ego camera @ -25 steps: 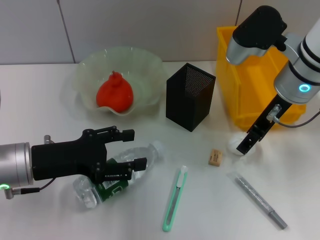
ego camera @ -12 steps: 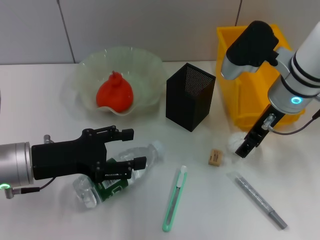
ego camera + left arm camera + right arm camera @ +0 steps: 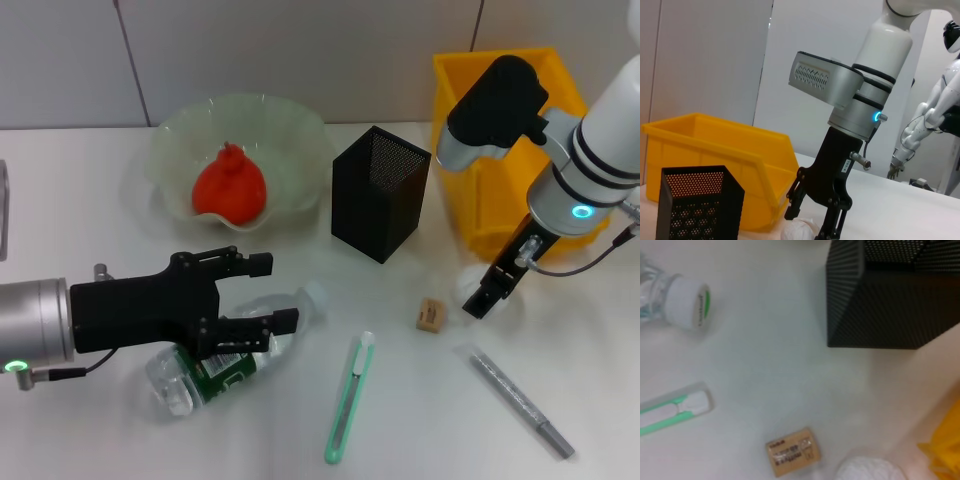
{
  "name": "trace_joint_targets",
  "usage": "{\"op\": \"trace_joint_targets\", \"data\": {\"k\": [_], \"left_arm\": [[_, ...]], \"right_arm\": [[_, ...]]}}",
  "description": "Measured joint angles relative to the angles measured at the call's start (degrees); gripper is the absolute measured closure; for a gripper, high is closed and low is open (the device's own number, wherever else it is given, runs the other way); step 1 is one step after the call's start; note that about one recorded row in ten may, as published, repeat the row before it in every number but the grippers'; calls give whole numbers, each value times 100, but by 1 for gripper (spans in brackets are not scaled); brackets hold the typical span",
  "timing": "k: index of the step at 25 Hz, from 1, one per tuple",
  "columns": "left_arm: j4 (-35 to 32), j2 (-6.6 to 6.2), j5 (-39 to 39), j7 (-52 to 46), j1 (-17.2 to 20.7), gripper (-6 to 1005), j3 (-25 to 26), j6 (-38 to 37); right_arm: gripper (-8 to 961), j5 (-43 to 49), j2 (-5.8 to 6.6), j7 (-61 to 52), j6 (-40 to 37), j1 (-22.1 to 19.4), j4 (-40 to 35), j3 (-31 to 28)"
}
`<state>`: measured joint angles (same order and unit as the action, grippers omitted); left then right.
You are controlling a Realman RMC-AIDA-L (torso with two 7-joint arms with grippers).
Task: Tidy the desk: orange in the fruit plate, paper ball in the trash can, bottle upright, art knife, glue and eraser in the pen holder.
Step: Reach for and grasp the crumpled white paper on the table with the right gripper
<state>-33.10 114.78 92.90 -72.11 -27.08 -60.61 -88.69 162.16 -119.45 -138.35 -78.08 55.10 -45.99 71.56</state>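
The clear bottle (image 3: 205,374) with a green label lies on its side. My left gripper (image 3: 277,293) hovers open over it. The white paper ball (image 3: 466,289) sits in front of the yellow trash can (image 3: 500,170). My right gripper (image 3: 487,298) is open and straddles the paper ball (image 3: 799,231), as the left wrist view shows (image 3: 812,222). The orange (image 3: 230,188) rests in the fruit plate (image 3: 290,140). The eraser (image 3: 431,314), green art knife (image 3: 349,397) and grey glue stick (image 3: 520,400) lie near the black pen holder (image 3: 380,192).
The right wrist view shows the eraser (image 3: 791,458), the paper ball (image 3: 870,472), the pen holder (image 3: 890,295), the bottle cap (image 3: 687,307) and the art knife's tip (image 3: 672,407). The trash can stands at the table's back right, against the wall.
My right gripper has moved left and down until it straddles the paper ball. My left gripper has shifted slightly right over the bottle.
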Motion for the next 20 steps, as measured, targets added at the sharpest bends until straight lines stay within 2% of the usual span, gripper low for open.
{"op": "trace_joint_targets", "data": {"k": [20], "left_arm": [[6, 1, 10, -83, -96, 187, 24, 19]], "right_arm": [[130, -212, -8, 185, 263, -61, 135, 7]]}}
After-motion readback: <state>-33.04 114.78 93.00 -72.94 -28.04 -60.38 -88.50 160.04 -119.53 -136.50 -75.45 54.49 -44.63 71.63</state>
